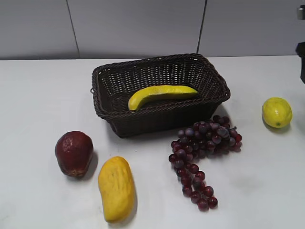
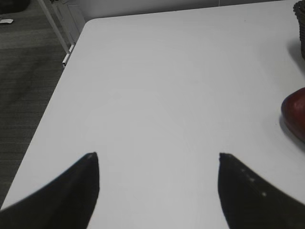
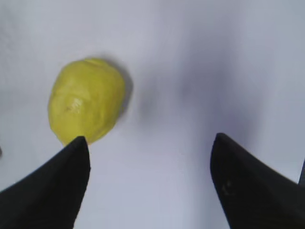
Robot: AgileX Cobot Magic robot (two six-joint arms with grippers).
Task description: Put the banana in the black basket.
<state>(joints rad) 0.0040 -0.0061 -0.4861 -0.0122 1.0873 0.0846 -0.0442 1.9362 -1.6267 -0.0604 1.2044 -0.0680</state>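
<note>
The banana (image 1: pixel 159 95), long, curved and bright yellow, lies inside the black basket (image 1: pixel 108 108), a dark woven basket at the middle back of the table. My left gripper (image 2: pixel 157 157) is open and empty over bare white table, out of the exterior view; a corner of the basket (image 2: pixel 300 19) shows at the right edge of the left wrist view. My right gripper (image 3: pixel 150 140) is open and empty above the table, beside the lemon (image 3: pixel 86 100). Only a dark part of the right arm (image 1: pixel 301 59) shows at the exterior view's right edge.
A dark red fruit (image 1: pixel 74 152) (image 2: pixel 295 112) and a stubby yellow-orange fruit (image 1: pixel 116 188) lie front left. A bunch of purple grapes (image 1: pixel 202 148) lies in front of the basket's right half. The lemon (image 1: pixel 276 112) sits at the right. The table's left edge (image 2: pixel 52 100) drops to the floor.
</note>
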